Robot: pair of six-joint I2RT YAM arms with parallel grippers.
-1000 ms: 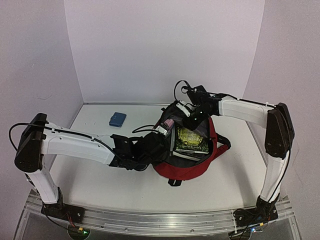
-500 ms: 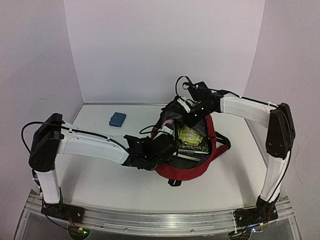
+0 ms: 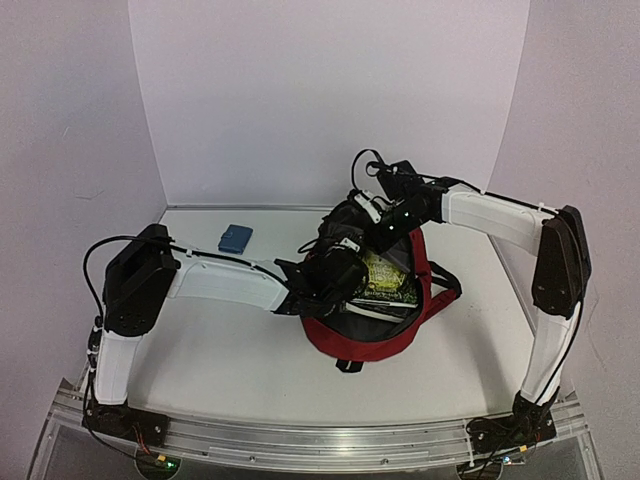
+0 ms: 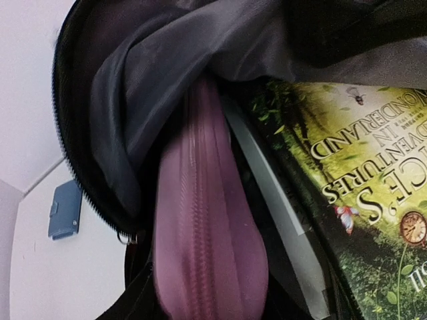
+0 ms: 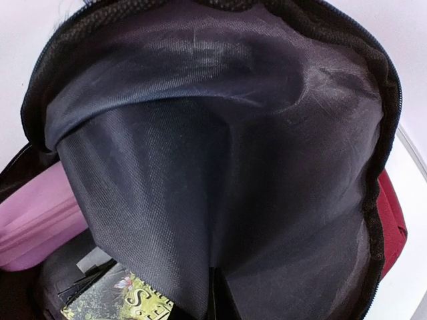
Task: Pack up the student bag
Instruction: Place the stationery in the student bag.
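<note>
Left gripper (image 3: 345, 270): sunk into the mouth of the student bag (image 3: 370, 335) at the centre of the overhead view. Its fingers are hidden there and in the wrist view, so whether they stand apart or together cannot be told.

Left wrist view: a pink pencil case (image 4: 207, 233) is seen on end inside the bag, its zip seam turned to the lens, tucked under a fold of grey lining (image 4: 133, 100) at upper left.

Book (image 4: 360, 180): a green illustrated cover, its title seen upside down, is laid in the bag just right of the pencil case. The pale edge of something flat shows between the two.

Right gripper (image 3: 385, 228): closed fully at the bag's upper rim. The fingertips are at the bottom edge of the wrist view, pinching the lining.

Right wrist view: the frame is filled by dark lining ringed with a black zip (image 5: 389, 113). The pencil case is glimpsed at lower left and a corner of the book at the bottom edge.

Student bag: dark red, set open a little right of centre on the table (image 3: 220, 350), with black straps (image 3: 447, 290) trailing at right.

Blue pouch (image 3: 235, 238): seen flat at the table's upper left, well apart from the bag.

Walls (image 3: 330, 100): pale and plain on three sides.
</note>
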